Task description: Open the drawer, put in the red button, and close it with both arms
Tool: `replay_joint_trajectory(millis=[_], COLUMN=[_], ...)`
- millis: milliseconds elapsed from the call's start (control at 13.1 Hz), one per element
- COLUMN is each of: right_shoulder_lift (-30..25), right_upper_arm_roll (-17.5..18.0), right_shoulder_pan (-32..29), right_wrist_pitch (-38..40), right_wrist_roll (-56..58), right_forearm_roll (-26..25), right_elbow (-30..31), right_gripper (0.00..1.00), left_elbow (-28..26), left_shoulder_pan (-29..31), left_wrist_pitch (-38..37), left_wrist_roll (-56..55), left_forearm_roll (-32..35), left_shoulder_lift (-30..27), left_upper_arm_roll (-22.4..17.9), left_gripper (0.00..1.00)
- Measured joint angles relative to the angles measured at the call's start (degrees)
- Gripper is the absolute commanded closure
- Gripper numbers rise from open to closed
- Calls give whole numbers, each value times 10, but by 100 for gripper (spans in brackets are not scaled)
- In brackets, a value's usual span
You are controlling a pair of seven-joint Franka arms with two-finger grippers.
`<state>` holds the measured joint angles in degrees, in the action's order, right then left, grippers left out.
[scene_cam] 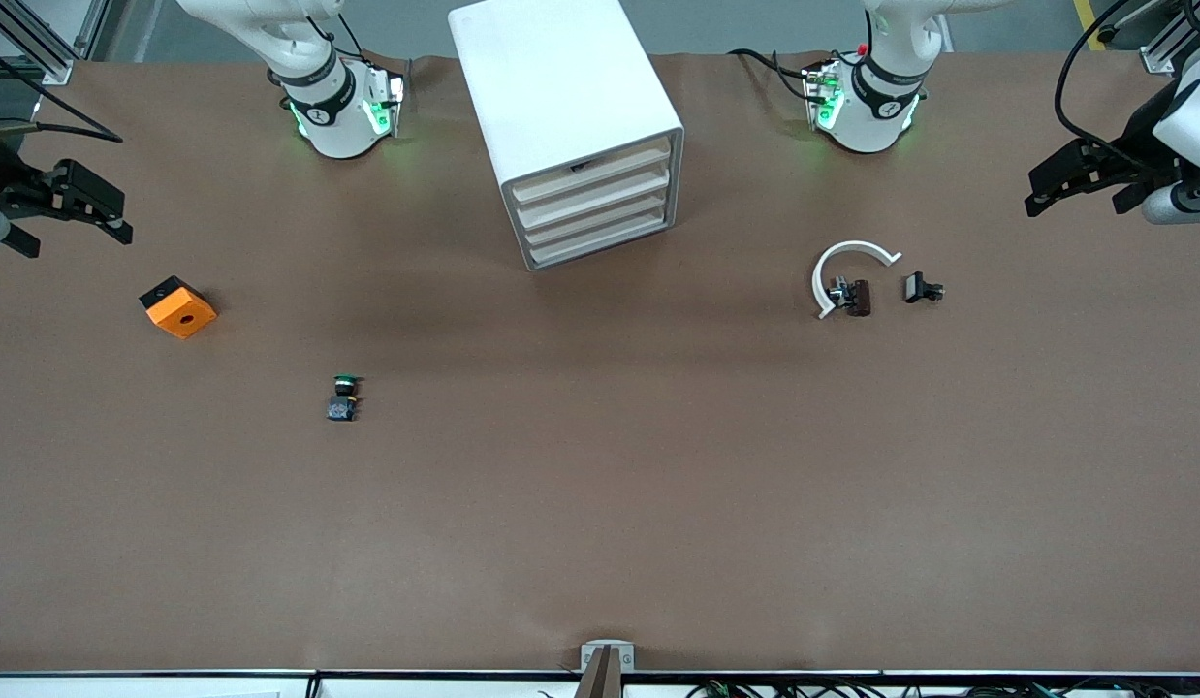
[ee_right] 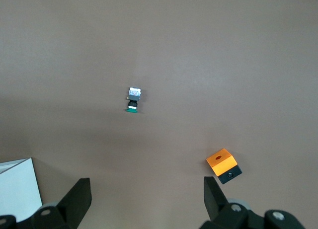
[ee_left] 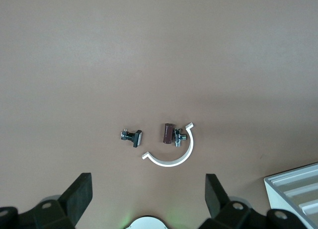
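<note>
both arms parked wide, drawers shut, red button by the white ring

clock directions are read on the front view, 12 toward the robot bases.

- green button (scene_cam: 343,397) lies on its side on the brown table (scene_cam: 600,504), nearest the front camera, toward the right arm's end, cap pointing to 12.
- orange block (scene_cam: 178,307) with a round hole on top sits at about 10 o'clock from the green button, well apart from it.
- red button (scene_cam: 852,295) lies on its side toward the left arm's end. its cap reads dark red. it sits in the mouth of a white c-shaped ring (scene_cam: 837,260), touching or just beside the ring's 7 o'clock end.
- small black clip (scene_cam: 920,288) lies at 3 o'clock of the red button, near it but apart.
- white drawer cabinet (scene_cam: 561,87) stands at 12 of table centre between the two bases. its four drawer fronts (scene_cam: 595,204) face about 5 o'clock and all look pushed in.
- right gripper (scene_cam: 77,228) hangs over the table edge at 11 o'clock of the orange block, fingers spread wide, holding nothing.
- left gripper (scene_cam: 1075,204) hangs at 2 o'clock of the black clip, fingers spread wide, holding nothing.
</note>
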<state>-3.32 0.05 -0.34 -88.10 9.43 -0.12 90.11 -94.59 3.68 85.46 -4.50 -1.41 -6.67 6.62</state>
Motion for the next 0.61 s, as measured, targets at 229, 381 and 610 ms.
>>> replay_joint_trajectory(millis=[229,381,610], right_shoulder_lift=[0,0,0], right_upper_arm_roll=[0,0,0], right_shoulder_pan=[0,0,0], right_wrist_pitch=[0,0,0], right_wrist_roll=[0,0,0], right_forearm_roll=[0,0,0], right_elbow=[0,0,0], right_gripper=[0,0,0], left_elbow=[3,8,15], left_shoulder_pan=[0,1,1], left_wrist_pitch=[2,2,2], left_wrist_roll=[0,0,0], left_forearm_roll=[0,0,0], left_shoulder_lift=[1,3,7], left_upper_arm_roll=[-1,-2,-4], left_gripper=[0,0,0])
